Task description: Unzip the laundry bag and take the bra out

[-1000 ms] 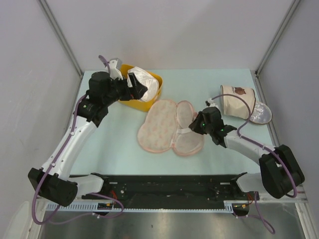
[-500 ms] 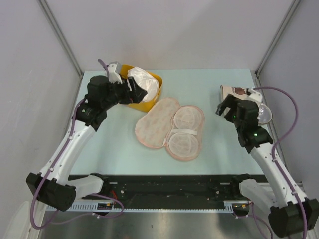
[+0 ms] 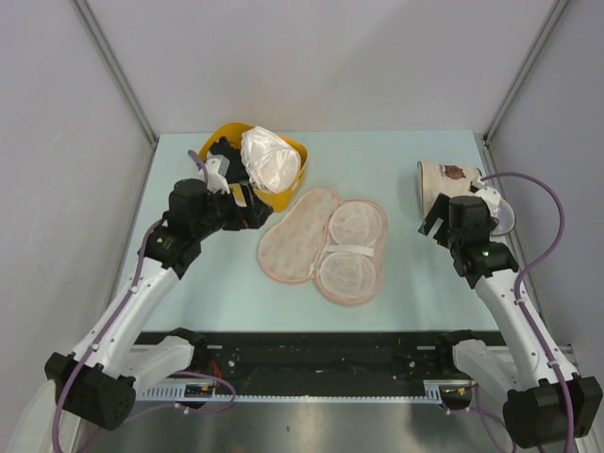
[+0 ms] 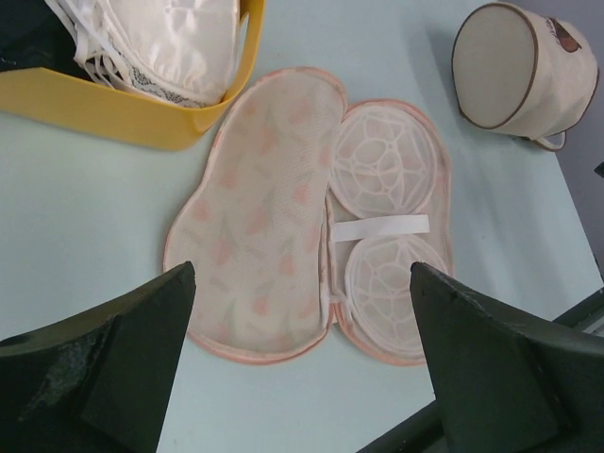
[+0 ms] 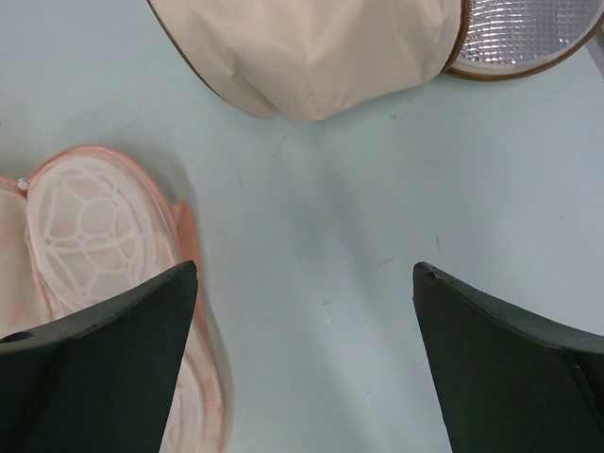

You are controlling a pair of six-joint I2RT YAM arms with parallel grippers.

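The peach-pink laundry bag (image 3: pixel 324 247) lies unzipped and spread flat mid-table, printed half left, mesh half with two round cups right. It fills the left wrist view (image 4: pixel 274 208) and shows at the left edge of the right wrist view (image 5: pixel 94 236). The white bra (image 3: pixel 271 159) sits in a yellow bin (image 3: pixel 297 151), also seen from the left wrist (image 4: pixel 179 38). My left gripper (image 3: pixel 238 184) hovers open between bin and bag, nothing between its jaws (image 4: pixel 302 274). To the right of the bag, my right gripper (image 3: pixel 442 219) hangs open and empty over bare table (image 5: pixel 304 269).
A beige cylinder bag (image 3: pixel 450 189) lies on its side at the back right, its silver-lined lid (image 3: pixel 495 215) flapped open beside it, just beyond the right gripper (image 5: pixel 311 47). The yellow bin's wall (image 4: pixel 123 118) is close to the left gripper. Walls enclose the table.
My right gripper opened, came off the bag's right edge and pulled back right toward the beige bag. The bag settled open. The left gripper drew back from the bin.
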